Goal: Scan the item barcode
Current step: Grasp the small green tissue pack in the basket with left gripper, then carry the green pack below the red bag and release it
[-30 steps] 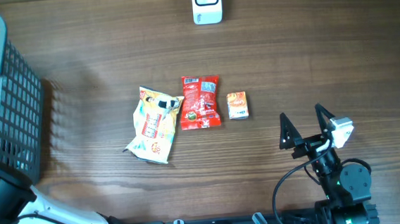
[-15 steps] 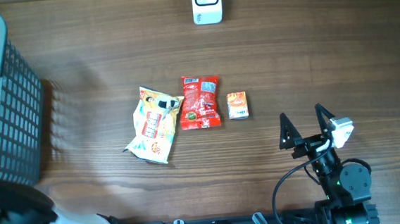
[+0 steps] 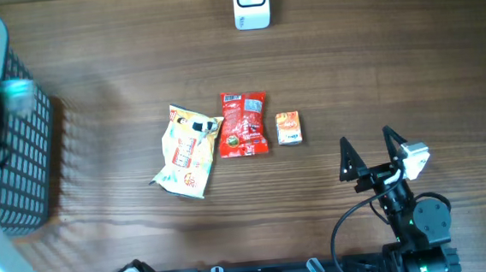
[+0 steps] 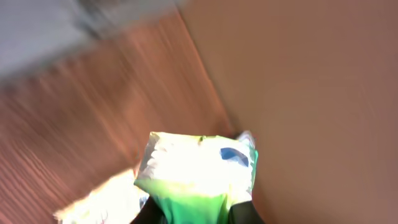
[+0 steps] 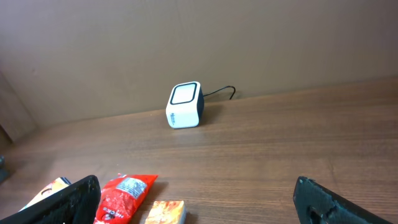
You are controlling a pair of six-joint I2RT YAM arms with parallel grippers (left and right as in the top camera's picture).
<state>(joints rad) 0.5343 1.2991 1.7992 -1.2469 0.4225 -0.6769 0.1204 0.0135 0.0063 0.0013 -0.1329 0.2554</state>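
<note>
Looks like a mock shop checkout: barcode scanner on a wood counter, basket at the side, snack packs laid out.

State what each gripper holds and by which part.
Left gripper pinches a glossy green-and-white packet by its green end; right gripper stands open, holding nothing.

Green-white packet (blurred); white scanner

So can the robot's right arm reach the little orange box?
Probably yes. The right hand is open and empty, the orange box lies nearby, and only bare table sits between them.
</note>
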